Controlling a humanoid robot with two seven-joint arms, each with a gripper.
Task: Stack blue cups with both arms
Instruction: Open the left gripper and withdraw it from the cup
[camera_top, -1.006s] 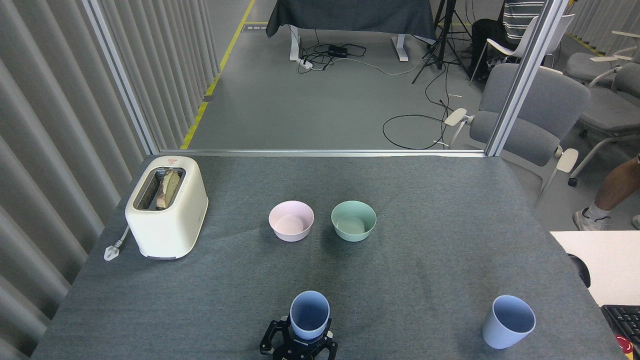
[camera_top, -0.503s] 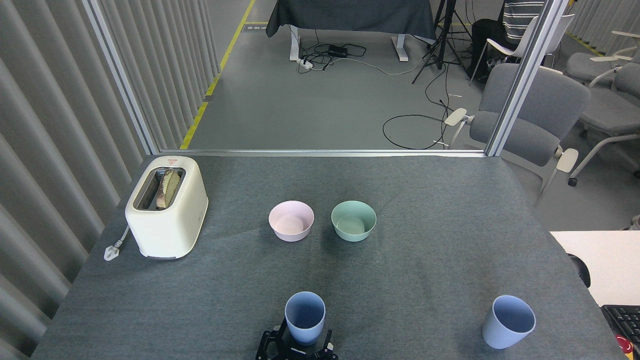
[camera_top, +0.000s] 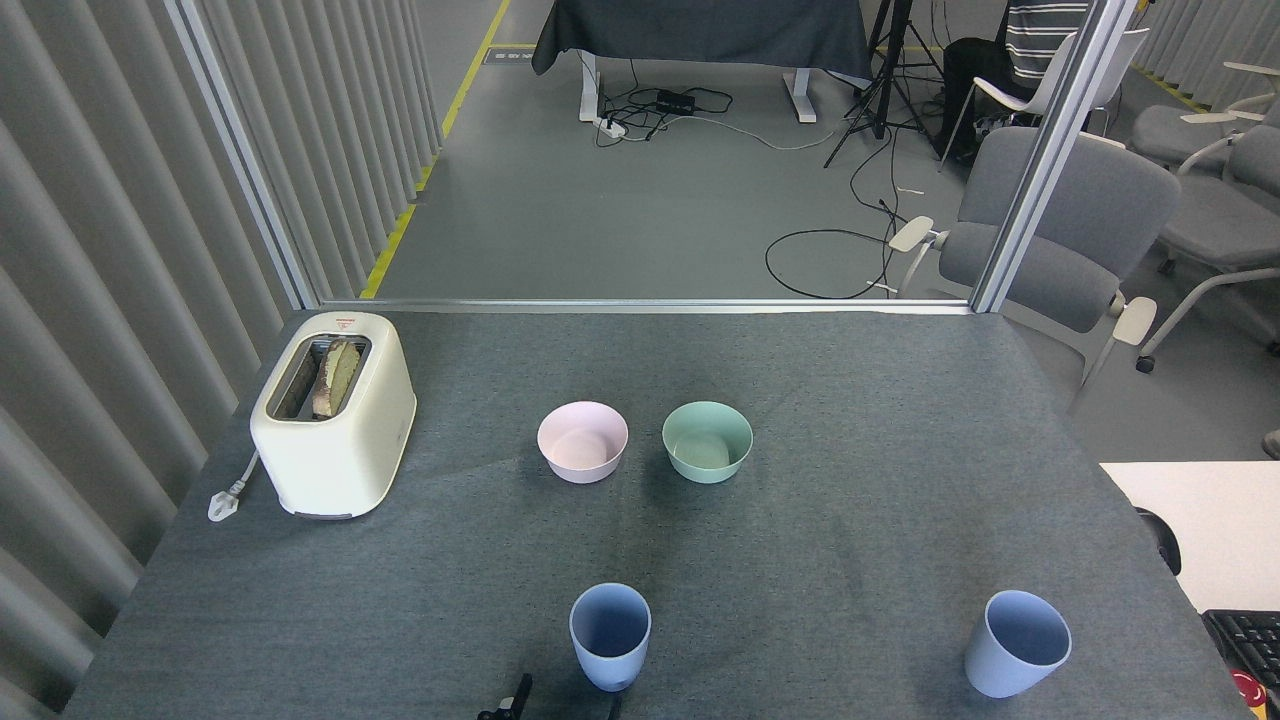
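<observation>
A cream toaster (camera_top: 334, 428) holding toast stands left of a pink bowl (camera_top: 582, 442) and mint-green bowl (camera_top: 707, 441)

Only a sliver of one gripper (camera_top: 508, 702) shows — a thin black finger tip (camera_top: 521, 688) poking up at the bottom edge, a little left of centre. Too little is visible to say which arm it belongs to, or how its jaws stand. No arm shows.

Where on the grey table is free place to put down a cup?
Free: the cloth between the two pale blue plastic cups, and right of the mint-green bowl. Tighter: between the cream toaster and the pink bowl.
</observation>
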